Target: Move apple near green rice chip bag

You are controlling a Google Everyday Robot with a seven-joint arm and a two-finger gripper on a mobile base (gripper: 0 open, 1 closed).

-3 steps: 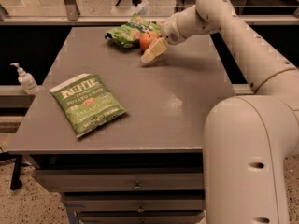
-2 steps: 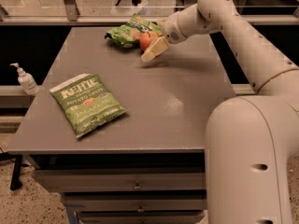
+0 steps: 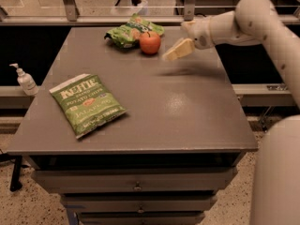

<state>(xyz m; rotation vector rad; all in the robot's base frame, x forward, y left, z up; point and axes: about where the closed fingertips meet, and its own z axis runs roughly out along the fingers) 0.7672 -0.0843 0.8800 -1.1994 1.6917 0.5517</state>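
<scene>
Here's the apple (image 3: 150, 42), sitting on the far end of the table (image 3: 187, 107), and it's tucked right up against the green rice chip bag (image 3: 127, 32). From this angle the two look to be touching, the apple at the bag's right front corner. By my read, that's the job as good as done: apple near bag, resting on its own base with nothing propping it.

It stands upright, dark stem pointing straight up. Being round, it has no real long axis beyond that stem line. The bag behind it lies crumpled, and its length runs left to right across the back edge.

Just to the right, the gripper (image 3: 174, 51) hangs above the tabletop, close to the apple but clear of it, carrying nothing. Jaws apart or together? Apart. It angles down and left from the arm (image 3: 234, 25), which reaches in from the right side.

Further out, the big dark-green KETTLE bag (image 3: 86, 104) lies flat near the front left, well apart from the action. A soap dispenser (image 3: 26, 80) stands off the table's left edge, and drawers (image 3: 136, 186) sit below.
</scene>
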